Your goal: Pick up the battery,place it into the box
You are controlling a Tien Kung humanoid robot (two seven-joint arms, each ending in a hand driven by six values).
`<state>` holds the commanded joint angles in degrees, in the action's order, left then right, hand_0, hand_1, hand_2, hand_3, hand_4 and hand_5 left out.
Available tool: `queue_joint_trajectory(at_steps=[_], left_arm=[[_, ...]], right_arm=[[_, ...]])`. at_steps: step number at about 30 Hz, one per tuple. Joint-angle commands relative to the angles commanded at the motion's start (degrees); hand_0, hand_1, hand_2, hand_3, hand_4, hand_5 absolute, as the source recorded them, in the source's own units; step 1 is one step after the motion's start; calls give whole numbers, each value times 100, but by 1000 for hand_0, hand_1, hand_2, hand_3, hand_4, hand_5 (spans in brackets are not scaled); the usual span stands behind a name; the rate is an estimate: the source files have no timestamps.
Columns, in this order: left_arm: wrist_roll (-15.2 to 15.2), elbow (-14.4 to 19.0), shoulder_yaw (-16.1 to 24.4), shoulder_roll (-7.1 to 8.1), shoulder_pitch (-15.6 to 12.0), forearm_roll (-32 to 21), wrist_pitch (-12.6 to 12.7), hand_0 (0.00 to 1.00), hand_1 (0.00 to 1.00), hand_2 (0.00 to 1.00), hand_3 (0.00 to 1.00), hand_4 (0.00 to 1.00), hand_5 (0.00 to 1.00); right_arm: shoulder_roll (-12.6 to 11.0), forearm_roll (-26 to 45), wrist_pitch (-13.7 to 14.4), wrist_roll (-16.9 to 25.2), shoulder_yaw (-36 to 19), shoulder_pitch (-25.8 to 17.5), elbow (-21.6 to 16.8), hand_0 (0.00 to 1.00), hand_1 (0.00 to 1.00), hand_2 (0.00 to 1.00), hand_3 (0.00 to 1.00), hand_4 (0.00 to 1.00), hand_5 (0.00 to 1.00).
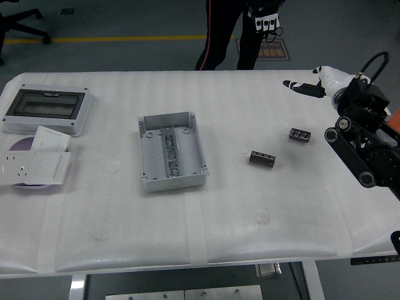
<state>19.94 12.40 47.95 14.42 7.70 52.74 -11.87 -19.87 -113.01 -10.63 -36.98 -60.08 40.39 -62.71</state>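
Note:
Two dark box-shaped batteries lie on the white table: one (262, 158) right of centre, the other (300, 134) a little farther right and back. The open grey box (172, 150) sits left of them at the middle, with metal parts along its floor. My right hand (304, 87) is up near the table's far right edge, behind the batteries, fingers spread and holding nothing. Its black arm (362, 144) comes in from the right. The left arm is out of view.
A grey enclosure with a clear lid (47, 109) stands at the far left, with white socket plates (34, 164) on a purple disc in front of it. A person stands at the far side, legs (219, 37) and a gloved hand (265, 19) in view.

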Motion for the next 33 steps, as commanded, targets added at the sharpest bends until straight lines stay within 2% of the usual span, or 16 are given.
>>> queue_joint_trajectory(at_steps=[11, 12, 15, 25, 33], left_arm=[[-23, -2, 63, 5, 19, 61, -18, 435, 609, 556, 382, 464, 364], [-22, -1, 63, 3, 16, 62, -19, 435, 610, 555, 382, 466, 364], [-21, 1, 63, -1, 9, 62, -20, 435, 610, 555, 382, 466, 364], [-22, 6, 71, -11, -6, 68, -5, 435, 610, 556, 382, 467, 365], [-14, 8, 89, -17, -15, 80, 8, 435, 611, 556, 382, 469, 365]], right_arm=[[-12, 240, -96, 0, -99, 6, 116, 865, 672, 720, 905, 998, 998], [-13, 247, -98, 0, -102, 5, 119, 833, 661, 696, 859, 998, 998], [-24, 247, -69, 0, -131, -6, 110, 833, 661, 696, 859, 998, 998], [-63, 192, 526, 0, -175, -76, -32, 817, 651, 689, 845, 998, 998], [-400, 924, 1216, 0, 318, -52, -71, 823, 653, 696, 850, 998, 998]])
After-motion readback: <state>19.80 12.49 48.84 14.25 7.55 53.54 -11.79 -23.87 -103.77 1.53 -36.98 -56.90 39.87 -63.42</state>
